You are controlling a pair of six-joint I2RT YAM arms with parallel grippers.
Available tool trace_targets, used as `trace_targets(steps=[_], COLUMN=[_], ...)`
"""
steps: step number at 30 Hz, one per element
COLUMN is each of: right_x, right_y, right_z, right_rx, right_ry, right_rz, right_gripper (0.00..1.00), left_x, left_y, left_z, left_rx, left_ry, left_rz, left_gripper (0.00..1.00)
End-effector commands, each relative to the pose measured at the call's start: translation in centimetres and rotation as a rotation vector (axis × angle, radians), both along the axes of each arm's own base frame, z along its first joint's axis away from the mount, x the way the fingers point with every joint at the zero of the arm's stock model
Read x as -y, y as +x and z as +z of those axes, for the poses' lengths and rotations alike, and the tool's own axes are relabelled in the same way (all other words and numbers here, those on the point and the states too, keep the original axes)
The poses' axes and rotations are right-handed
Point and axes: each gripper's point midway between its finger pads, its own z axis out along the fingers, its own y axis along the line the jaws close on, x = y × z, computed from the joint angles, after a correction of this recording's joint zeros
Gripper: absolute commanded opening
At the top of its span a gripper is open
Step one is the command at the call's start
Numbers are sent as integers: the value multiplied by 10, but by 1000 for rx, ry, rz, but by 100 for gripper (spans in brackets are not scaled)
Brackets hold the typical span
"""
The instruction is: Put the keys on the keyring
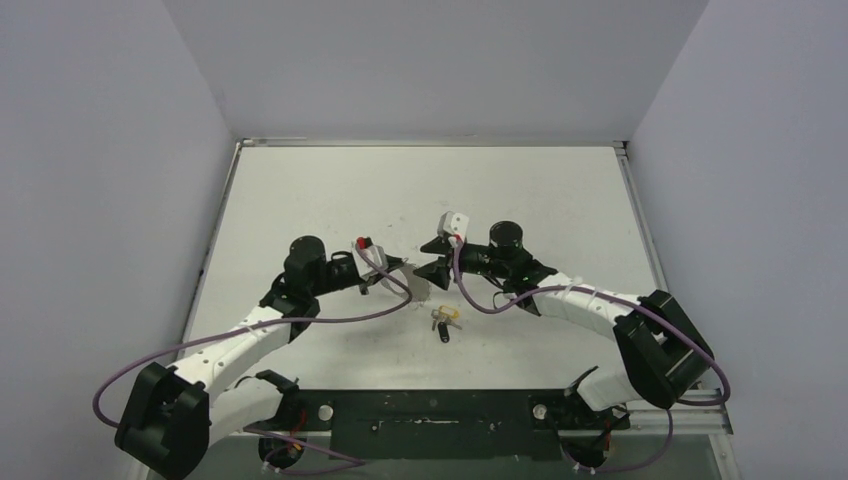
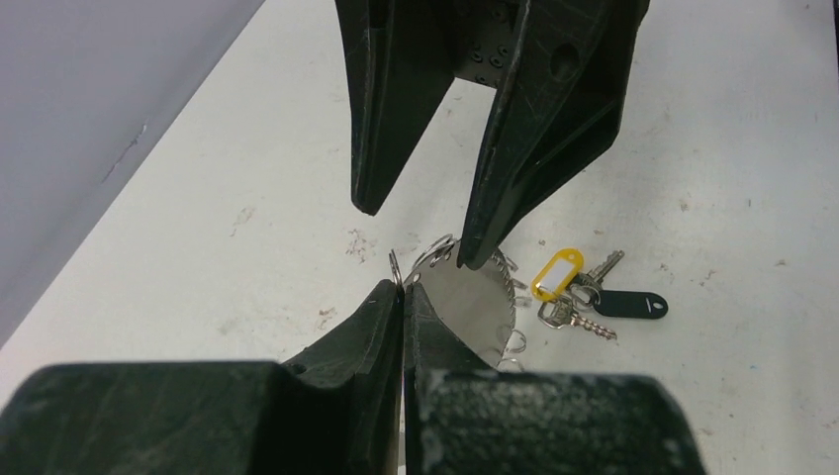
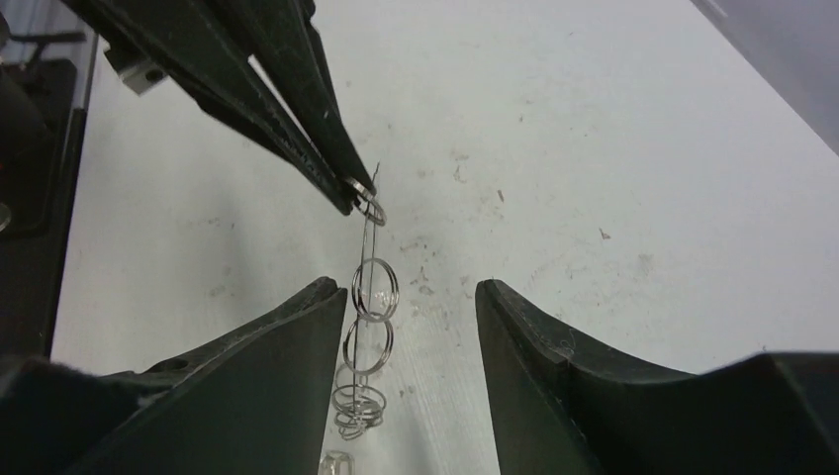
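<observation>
Step in hand, by the look of it: passing the keyring from L gripper to R gripper. L gripper (image 2: 404,295), low centre of the left wrist view, is clamped tight, tips pinching the edge of the large thin silvery wire keyring (image 2: 473,309). The keyring appears held up off the white table (image 1: 330,200), approx mid-frame in the top view, w/ small metal rings (image 3: 373,289) dangling along its rim. R gripper (image 3: 411,302) is partly open, jaws either side of those rings, gripping nothing. The two tiny silvery-bladed keys (image 2: 586,294), one yellow-orange headed, one black, lie loose on the table, right of centre in the left wrist view; neither is threaded. Next move prob. calls for R gripper to close on the held-up keyring, then L to open & let go. Tiny parts, so alignment is tight.
</observation>
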Motion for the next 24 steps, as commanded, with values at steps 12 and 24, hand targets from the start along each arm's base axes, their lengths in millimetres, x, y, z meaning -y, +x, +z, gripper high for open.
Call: trace_targets(steps=[12,24], right_x=[-9,-26], right_y=[-18,-21], right_z=[23,42], right_rx=[210,213], right_ry=[-153,-59], right_rz=[167,239], right_gripper=[44,35], left_x=[-5,0], left_y=[-11,-16], left_z=[10,11], left_rx=[-51,-27], left_ry=[243,243], left_rz=[-55,-91], left_gripper=[0,0])
